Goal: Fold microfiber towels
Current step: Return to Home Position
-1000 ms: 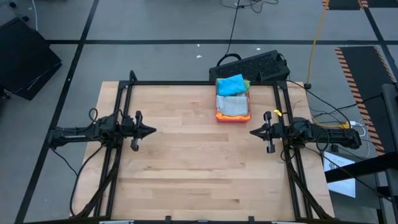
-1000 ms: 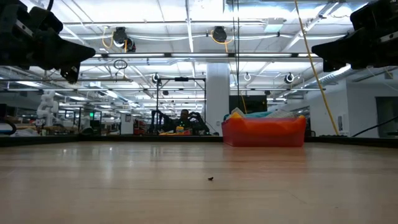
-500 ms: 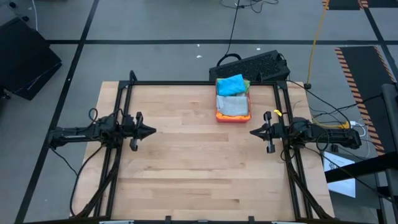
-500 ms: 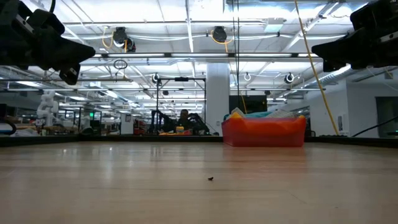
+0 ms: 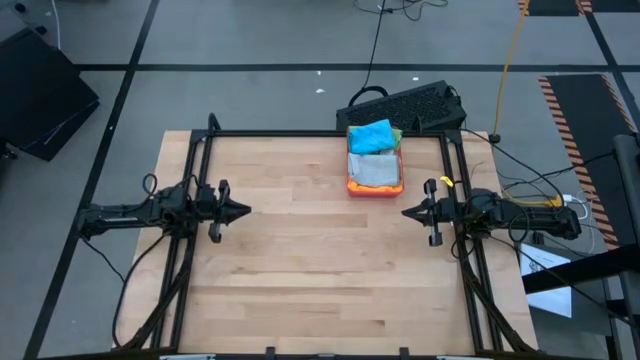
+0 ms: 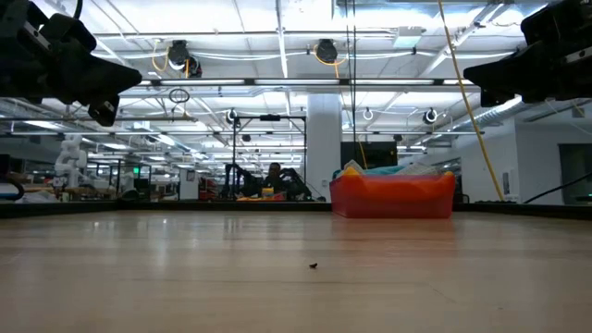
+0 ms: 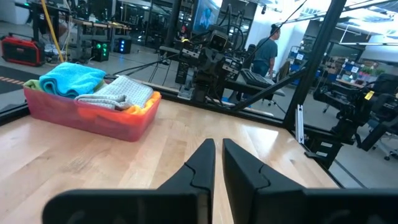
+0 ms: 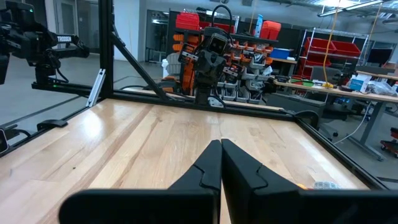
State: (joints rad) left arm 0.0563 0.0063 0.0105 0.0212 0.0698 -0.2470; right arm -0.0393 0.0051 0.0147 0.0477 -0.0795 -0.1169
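The microfiber towels lie piled in a pink-red tray at the table's far edge, right of the middle. A bright blue one lies on top at the far end, a grey one nearer, with orange cloth showing at the tray's rim. My left gripper hovers level at the table's left side, pointing right, its fingers parted by only a narrow slit. My right gripper hovers level at the right side, pointing left, shut and holding nothing. Only the left one is far from the tray.
Black frame rails run along the table's left, right and far sides. A bulky dark object lies on the floor side just beyond the tray. Bare wood spreads between the two grippers and toward the near edge. A person stands far off in the room.
My left gripper has rolled a little about the line it points along while staying in place. The towels and the tray have not moved.
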